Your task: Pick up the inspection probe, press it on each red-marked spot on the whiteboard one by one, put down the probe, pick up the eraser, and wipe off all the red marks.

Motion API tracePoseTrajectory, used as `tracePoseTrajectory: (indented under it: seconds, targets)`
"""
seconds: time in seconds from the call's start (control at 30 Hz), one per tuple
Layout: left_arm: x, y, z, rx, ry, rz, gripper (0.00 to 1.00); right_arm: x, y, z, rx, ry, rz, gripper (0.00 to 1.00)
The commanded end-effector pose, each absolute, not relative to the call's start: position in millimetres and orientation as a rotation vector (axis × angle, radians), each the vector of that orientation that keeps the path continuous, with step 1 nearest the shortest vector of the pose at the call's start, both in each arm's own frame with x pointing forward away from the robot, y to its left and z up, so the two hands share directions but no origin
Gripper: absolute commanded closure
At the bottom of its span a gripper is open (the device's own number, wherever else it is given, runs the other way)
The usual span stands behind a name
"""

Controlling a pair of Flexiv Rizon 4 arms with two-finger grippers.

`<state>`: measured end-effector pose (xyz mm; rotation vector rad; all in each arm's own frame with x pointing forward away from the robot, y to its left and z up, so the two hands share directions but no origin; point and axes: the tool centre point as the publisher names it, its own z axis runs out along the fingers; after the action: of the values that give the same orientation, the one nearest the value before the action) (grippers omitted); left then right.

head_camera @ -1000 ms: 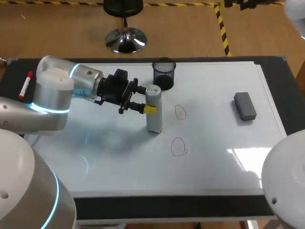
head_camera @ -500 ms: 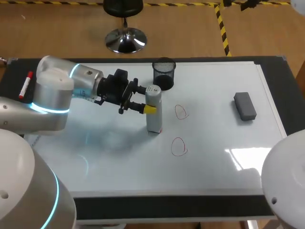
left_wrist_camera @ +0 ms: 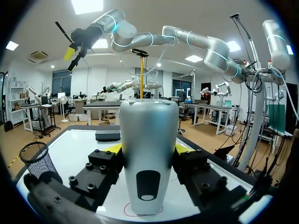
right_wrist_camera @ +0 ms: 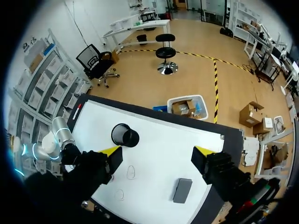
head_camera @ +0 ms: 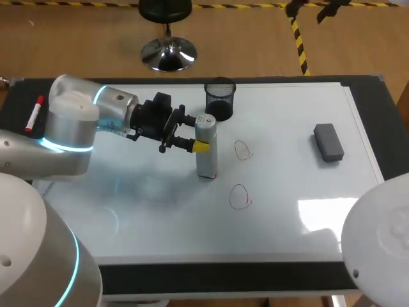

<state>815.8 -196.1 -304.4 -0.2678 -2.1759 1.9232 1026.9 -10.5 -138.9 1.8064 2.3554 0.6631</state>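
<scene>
The left hand point(head_camera: 199, 135) grips the upright inspection probe point(head_camera: 207, 163), which stands on a red mark point(left_wrist_camera: 133, 211) left of centre on the whiteboard point(head_camera: 287, 211), so the pressing step seems underway, and the next move calls for lifting and shifting right to the far red circle point(head_camera: 242, 150) or the near red circle point(head_camera: 239, 197).

Silver probe point(head_camera: 208, 163), grey eraser point(head_camera: 328, 142) — red marks point(head_camera: 239, 197).

Bright, even overhead lighting fell on the worktable.
One hard glare patch point(head_camera: 319, 214) lay on the whiteboard point(head_camera: 287, 115), well apart from the left gripper point(head_camera: 195, 133) and beyond the probe point(head_camera: 206, 153) held between its fingers. A soft, diffuse shadow point(head_camera: 150, 188) lay on the board under and just beside that gripper. The probe's metal body showed a pale sheen.
</scene>
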Motion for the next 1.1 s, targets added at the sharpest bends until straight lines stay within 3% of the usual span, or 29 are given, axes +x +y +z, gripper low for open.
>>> tracePoseTrajectory:
  seconds: [0.03, 0.77, 1.1]
  targets:
    - [817, -196, -313, -0.271, -2.173, 1.925, 1.0, 1016, -8, -137, 1.885, 2.369, 0.49, 0.0]
    - [817, -196, -313, -0.271, -2.173, 1.925, 1.0, 931, 12, -141, 2.035, 2.245, 0.327, 0.0]
    - [817, -196, -313, -0.271, -2.173, 1.925, 1.0, 899, -1, -154, 2.193, 2.16, 0.266, 0.0]
